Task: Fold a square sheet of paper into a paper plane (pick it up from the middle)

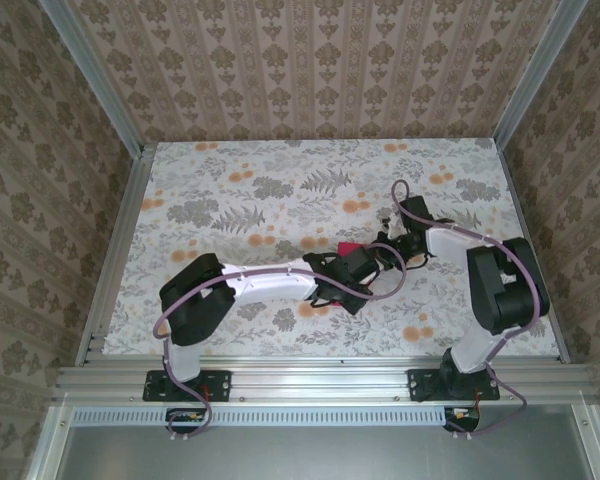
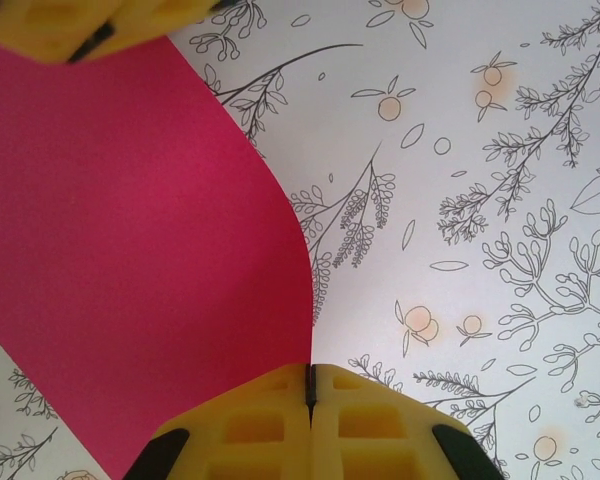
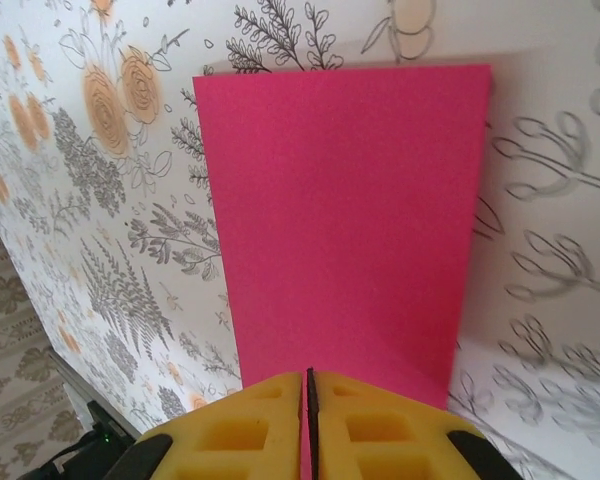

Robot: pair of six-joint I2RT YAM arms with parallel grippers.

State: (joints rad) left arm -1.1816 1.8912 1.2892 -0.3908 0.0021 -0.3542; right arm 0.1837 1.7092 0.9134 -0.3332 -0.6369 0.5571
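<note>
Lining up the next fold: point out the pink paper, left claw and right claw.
pink paper (image 3: pixel 340 220), right wrist view, sheet's middle.
left claw (image 2: pixel 311 380), left wrist view, fingertip seam.
right claw (image 3: pixel 308 385), right wrist view, fingertip seam.

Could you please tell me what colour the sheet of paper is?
The sheet of paper is plain magenta-pink, clearest in the right wrist view.

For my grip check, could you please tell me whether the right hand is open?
No, the right hand is shut, pinching the near edge of the pink sheet.

Flat table (image 1: pixel 230 190), white top, printed grey ferns, orange blossoms throughout
</note>
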